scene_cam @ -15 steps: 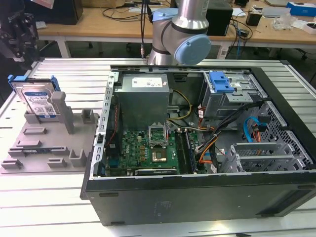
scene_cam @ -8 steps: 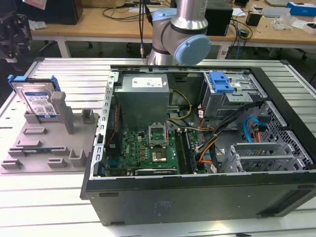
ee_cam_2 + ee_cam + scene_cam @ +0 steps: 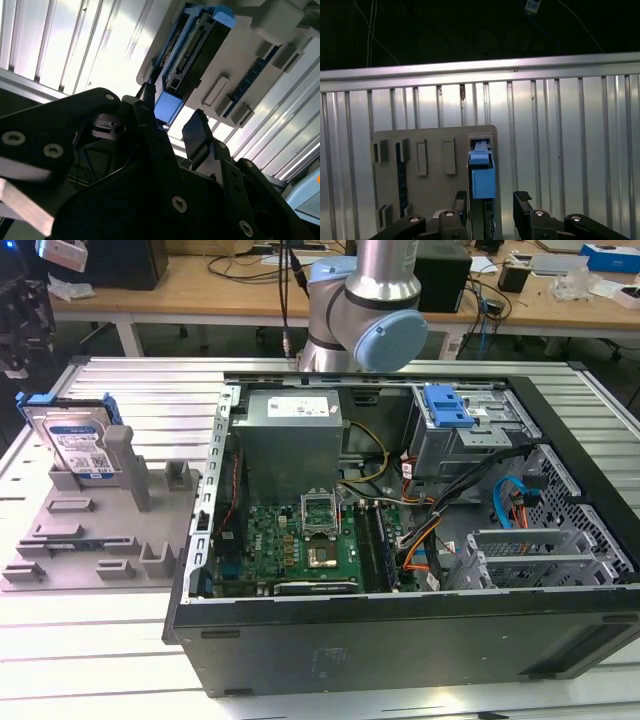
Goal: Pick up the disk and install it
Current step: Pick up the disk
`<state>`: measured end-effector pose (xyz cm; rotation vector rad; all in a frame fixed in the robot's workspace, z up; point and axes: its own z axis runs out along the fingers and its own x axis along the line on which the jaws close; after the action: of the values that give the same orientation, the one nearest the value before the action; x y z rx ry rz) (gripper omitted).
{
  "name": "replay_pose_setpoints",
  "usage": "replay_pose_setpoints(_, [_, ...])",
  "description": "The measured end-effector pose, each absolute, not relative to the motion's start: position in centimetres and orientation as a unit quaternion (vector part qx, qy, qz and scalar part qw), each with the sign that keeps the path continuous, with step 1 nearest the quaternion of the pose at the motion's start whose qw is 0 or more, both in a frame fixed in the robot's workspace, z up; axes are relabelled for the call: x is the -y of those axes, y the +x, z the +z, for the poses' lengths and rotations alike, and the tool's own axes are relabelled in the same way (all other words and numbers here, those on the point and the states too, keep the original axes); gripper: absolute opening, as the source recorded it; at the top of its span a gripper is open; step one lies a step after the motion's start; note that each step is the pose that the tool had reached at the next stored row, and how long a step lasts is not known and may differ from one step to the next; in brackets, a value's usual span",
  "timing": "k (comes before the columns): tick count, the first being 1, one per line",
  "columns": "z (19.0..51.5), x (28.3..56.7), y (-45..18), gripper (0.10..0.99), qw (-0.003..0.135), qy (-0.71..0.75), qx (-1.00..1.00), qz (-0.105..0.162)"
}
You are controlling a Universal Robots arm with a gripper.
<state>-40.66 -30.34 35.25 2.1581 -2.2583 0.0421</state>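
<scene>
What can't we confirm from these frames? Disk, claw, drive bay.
- Lower part of the disk: in the exterior view, hidden by the grey fixture and its post.
- Claw height over the disk: the first wrist view looks along the disk's edge, so contact cannot be judged.
- Inside the drive cage: in the exterior view, covered by its metal top and the blue latch.
- Arm: its upper part is cut off by the exterior view's top edge.

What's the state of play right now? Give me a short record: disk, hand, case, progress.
disk: standing on edge in the grey holder, at the exterior view's left
hand: open, lined up with the disk's blue edge in both wrist views, not clamped on it
computer case: side open, lying on the slatted table, to the exterior view's right of the holder
progress: disk not yet picked up
</scene>
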Motion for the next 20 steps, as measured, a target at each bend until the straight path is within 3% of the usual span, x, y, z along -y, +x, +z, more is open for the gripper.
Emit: replay_pose_setpoints(20, [32.8,31.0,-41.0,0.498,0.009,0.7,0.714,0.013])
